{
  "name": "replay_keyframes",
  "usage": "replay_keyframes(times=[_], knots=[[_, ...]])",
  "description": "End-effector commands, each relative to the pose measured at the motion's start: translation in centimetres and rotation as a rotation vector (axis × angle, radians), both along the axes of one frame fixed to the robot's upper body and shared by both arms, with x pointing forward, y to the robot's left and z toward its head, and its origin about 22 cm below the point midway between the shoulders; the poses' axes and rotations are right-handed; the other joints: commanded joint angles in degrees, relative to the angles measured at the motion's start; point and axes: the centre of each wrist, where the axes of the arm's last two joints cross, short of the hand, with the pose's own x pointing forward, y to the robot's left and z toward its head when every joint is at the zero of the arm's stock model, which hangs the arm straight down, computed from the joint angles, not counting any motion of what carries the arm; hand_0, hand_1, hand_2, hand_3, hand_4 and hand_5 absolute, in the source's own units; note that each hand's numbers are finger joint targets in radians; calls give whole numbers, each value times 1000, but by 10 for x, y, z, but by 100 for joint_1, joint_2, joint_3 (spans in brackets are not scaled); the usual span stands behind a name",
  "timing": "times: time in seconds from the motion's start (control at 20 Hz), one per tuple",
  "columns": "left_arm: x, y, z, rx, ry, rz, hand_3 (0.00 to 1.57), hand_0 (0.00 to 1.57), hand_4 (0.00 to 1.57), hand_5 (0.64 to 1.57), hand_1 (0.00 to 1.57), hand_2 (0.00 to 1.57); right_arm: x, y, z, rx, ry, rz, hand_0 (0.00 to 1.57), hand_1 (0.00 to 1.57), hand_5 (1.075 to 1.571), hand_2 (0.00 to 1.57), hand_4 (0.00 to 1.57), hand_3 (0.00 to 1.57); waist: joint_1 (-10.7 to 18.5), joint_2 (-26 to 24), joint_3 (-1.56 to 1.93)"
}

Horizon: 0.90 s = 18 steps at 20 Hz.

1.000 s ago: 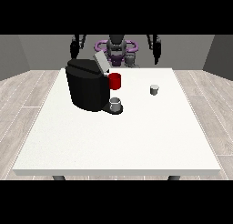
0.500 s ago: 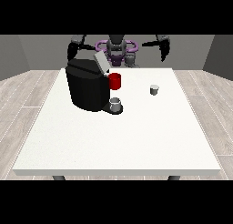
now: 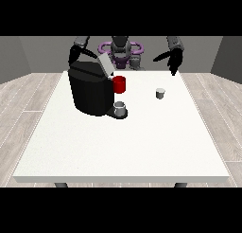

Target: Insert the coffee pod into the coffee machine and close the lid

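- Right of centre on the white bench (image 3: 123,147), toward the robot's side, the coffee pod (image 3: 160,93) stands alone, a small pale cup-shaped thing.
- It looks upright, long axis vertical and wider rim up, though it is too small to be sure of that.
- To its left stands the black coffee machine (image 3: 90,91), well apart from the pod, with its grey lid (image 3: 106,65) tilted up and open.
- A red part (image 3: 119,84) juts from the machine's front on the side facing the pod, and a small grey cup (image 3: 120,107) sits on the tray below it.
- Bare bench lies between the pod and the machine.
- The hand at the view's right (image 3: 173,59) hangs above the far edge of the bench, beyond the pod and not touching it, fingers spread apart and pointing down, holding nothing.
- The hand at the view's left (image 3: 74,54) shows behind the machine's top; its fingers cannot be told.
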Motion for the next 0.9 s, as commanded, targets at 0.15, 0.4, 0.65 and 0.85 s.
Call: replay_keyframes(times=[0.15, 0.4, 0.65, 0.85], knots=[[31, 31, 31, 176, 25, 22, 0, 0, 0, 1571, 0, 0, 14, 32, 10, 52, -54, 33, 0, 0, 1571, 0, 0, 0, -286, 654, 1], [43, 32, 10, 221, 57, 28, 0, 0, 0, 1571, 0, 0, 25, 33, 24, 9, -26, 29, 0, 0, 1571, 0, 0, 0, -340, 809, -1], [47, 27, 1, 304, 103, 8, 0, 0, 0, 1571, 0, 0, 28, 31, 2, 73, 11, 48, 0, 0, 1571, 0, 0, 0, -191, 790, 2], [62, 9, -1, 345, 12, 23, 247, 261, 0, 1571, 261, 589, 47, 29, 14, 35, -19, 23, 0, 0, 1571, 0, 0, 0, -133, 963, 1]])
